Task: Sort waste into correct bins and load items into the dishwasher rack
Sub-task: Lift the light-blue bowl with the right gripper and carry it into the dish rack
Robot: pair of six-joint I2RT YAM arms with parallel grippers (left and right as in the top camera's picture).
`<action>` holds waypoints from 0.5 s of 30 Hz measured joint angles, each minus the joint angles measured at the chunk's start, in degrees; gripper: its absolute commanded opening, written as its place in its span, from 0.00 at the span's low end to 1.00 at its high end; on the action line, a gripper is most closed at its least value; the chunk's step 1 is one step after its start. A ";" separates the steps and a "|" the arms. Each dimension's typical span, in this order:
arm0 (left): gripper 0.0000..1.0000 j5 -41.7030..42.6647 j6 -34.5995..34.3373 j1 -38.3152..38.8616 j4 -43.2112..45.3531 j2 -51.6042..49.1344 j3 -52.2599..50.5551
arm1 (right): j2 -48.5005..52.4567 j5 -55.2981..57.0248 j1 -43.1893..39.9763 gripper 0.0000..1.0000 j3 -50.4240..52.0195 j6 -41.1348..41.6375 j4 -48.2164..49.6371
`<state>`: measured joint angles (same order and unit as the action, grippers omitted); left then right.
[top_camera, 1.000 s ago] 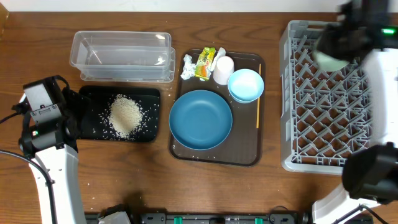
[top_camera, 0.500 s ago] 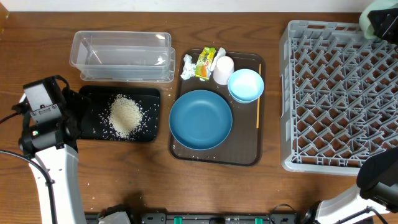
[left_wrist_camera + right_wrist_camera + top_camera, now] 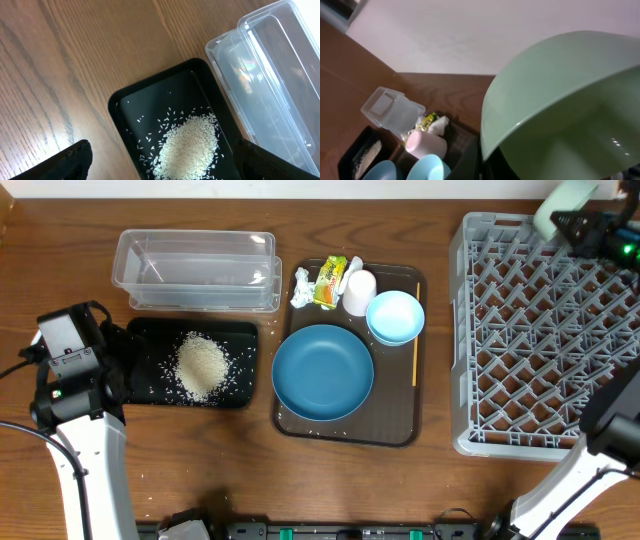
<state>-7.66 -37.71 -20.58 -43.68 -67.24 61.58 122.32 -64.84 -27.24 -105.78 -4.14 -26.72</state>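
Right gripper clamps a small mint-green bowl, tilted, above the far edge of the large grey lattice rack. Left gripper hangs wide apart over rice in the shallow black tray, touching nothing.

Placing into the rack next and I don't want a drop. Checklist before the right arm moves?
1. Grip: right gripper shut on mint bowl: ok.
2. Position: bowl above the rack: ok. The overhead view puts it at the far edge.
3. Landing spot: ok, nothing seen in the rack.
4. Other arm: left gripper out of the way: ok. It is open over the rice in the black tray.
5. Bowl tilt suits slotting: cannot tell.
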 measured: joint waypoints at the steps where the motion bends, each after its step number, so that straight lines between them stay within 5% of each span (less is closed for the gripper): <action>1: 0.92 0.00 0.00 0.00 0.00 0.00 0.00 | 1.05 -0.22 -0.35 0.01 0.02 0.15 -0.02; 15: 0.92 0.00 0.00 0.00 0.00 0.00 0.00 | 4.70 -5.40 -7.23 0.01 0.09 1.40 -5.92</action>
<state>-7.66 -37.71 -20.58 -43.68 -67.24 61.58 127.02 -70.24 -34.48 -105.69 -2.74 -32.64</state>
